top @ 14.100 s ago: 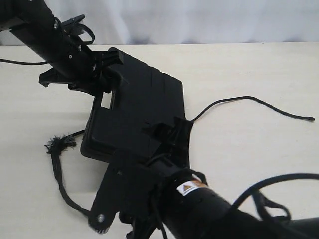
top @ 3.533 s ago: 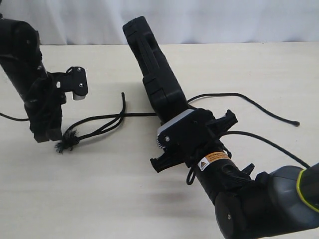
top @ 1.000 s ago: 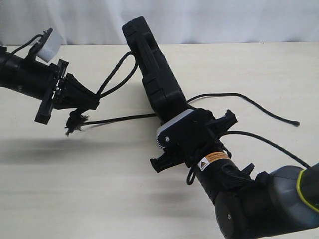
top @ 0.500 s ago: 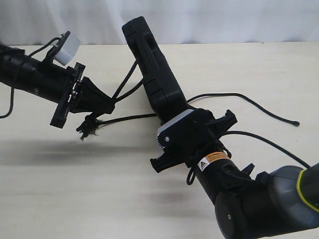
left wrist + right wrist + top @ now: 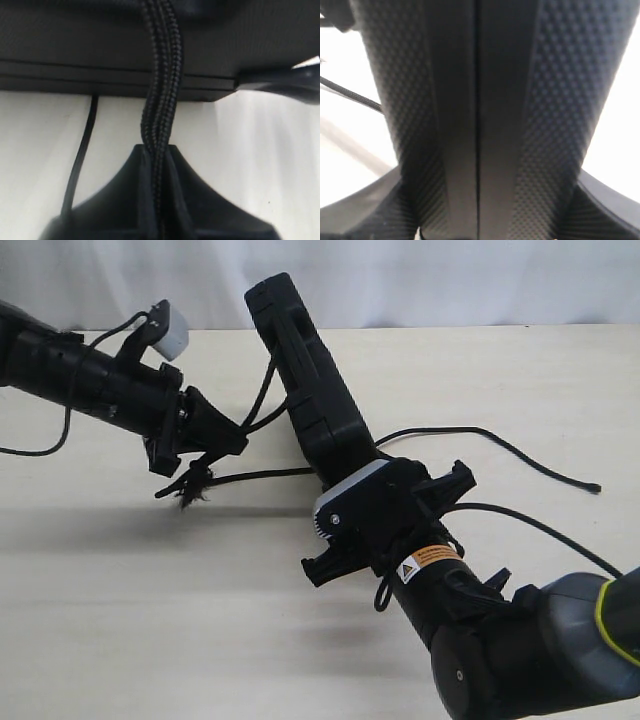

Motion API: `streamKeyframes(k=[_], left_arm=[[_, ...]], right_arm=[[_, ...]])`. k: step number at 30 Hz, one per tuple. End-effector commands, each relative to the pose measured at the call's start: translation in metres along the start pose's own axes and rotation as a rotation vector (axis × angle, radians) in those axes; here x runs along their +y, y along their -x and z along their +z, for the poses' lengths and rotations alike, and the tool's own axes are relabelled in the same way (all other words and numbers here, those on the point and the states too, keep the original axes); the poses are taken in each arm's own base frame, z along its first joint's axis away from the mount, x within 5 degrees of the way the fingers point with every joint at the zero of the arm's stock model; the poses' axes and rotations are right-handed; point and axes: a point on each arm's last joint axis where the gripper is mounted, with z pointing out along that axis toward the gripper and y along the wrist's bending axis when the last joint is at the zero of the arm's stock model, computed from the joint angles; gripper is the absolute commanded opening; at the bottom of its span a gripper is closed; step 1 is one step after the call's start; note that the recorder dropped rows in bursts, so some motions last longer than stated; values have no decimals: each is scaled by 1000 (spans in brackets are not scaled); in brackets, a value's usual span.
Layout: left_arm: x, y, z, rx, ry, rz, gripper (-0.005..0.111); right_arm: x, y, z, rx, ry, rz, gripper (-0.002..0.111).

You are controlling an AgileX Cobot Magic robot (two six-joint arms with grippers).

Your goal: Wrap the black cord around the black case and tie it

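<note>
The black case (image 5: pixel 310 380) stands on its long edge, tilted, in the middle of the table. My right gripper (image 5: pixel 362 472) is shut on its near end; in the right wrist view the case (image 5: pixel 480 100) fills the gap between the fingers (image 5: pixel 367 210). My left gripper (image 5: pixel 238 443) hangs just left of the case, shut on the black cord (image 5: pixel 262 400). A doubled strand (image 5: pixel 160 100) rises from its jaws to the case (image 5: pixel 75 40). The frayed tuft (image 5: pixel 190 486) dangles below the left gripper. The cord's other end (image 5: pixel 596 486) trails right across the table.
A glossy robot wire (image 5: pixel 545 528) curves over the table to the right of my right arm (image 5: pixel 500 640). The pale table (image 5: pixel 150 620) ends at a white backdrop (image 5: pixel 450 280) behind the case. My left arm (image 5: pixel 80 375) reaches in from the left.
My left gripper has carried the cord rightward toward the case, and the tuft has come along with it. My right arm has moved, and the case has been turned up onto its edge.
</note>
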Motion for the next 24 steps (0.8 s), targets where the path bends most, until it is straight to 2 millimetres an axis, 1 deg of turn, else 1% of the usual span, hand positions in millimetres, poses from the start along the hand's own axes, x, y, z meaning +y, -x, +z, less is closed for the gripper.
streamKeyframes(k=[1, 4, 5, 6, 11, 12, 16, 17, 19, 22, 24], left_arm=[[0, 19, 11, -15, -43, 10, 0], [3, 29, 8, -30, -43, -18, 0], [5, 32, 6, -21, -37, -36, 0], [9, 32, 5, 30, -27, -52, 0], [17, 20, 6, 179, -25, -147, 0], [20, 15, 10, 190, -28, -162, 0], [25, 12, 13, 185, 16, -209, 0], [28, 14, 13, 183, 45, -277, 0], [31, 18, 11, 180, 61, -338, 0], [29, 28, 9, 181, 0, -375, 0], [28, 32, 11, 214, 1, -378, 0]], right_arm=[[3, -3, -1, 37, 41, -30, 4], [4, -5, -1, 49, 51, -63, 4], [4, -5, -1, 54, 54, -67, 4], [4, -5, -1, 57, 57, -74, 4], [4, -5, -1, 58, 55, -73, 4], [4, -5, -1, 58, 55, -73, 4], [4, -5, -1, 58, 55, -76, 4], [4, -5, -1, 58, 55, -79, 4], [4, -5, -1, 58, 55, -79, 4], [4, -5, -1, 58, 55, -79, 4], [4, -5, -1, 57, 54, -78, 4]])
